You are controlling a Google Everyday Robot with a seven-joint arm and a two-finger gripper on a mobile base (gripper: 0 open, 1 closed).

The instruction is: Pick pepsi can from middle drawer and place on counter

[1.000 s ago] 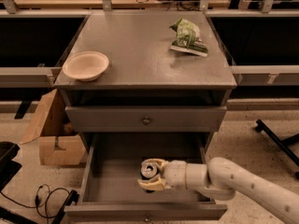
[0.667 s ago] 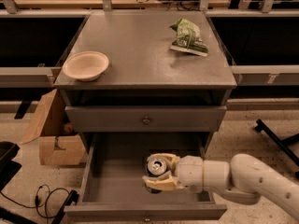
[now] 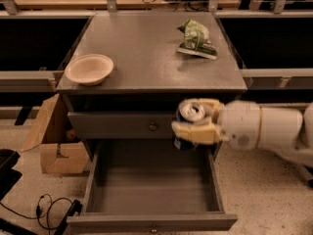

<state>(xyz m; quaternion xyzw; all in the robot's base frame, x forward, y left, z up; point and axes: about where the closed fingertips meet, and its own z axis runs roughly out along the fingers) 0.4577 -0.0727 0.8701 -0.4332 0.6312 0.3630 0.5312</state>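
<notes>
My gripper [image 3: 195, 119] is shut on the pepsi can [image 3: 190, 112], holding it upright by its sides. The can's silver lid faces up and its dark blue body shows below the fingers [image 3: 193, 131]. The can hangs in the air in front of the upper drawer front, above the open middle drawer [image 3: 151, 190], whose grey floor is bare. The counter [image 3: 146, 48] lies just behind the can. My white arm [image 3: 264, 129] reaches in from the right.
A pale bowl [image 3: 89, 68] sits at the counter's front left. A green-white snack bag [image 3: 197, 39] lies at the back right. A cardboard box [image 3: 51, 141] and cables [image 3: 49, 207] are on the floor at left.
The gripper has lifted the can up out of the drawer to about the height of the counter's front edge. The drawer floor is now bare.
</notes>
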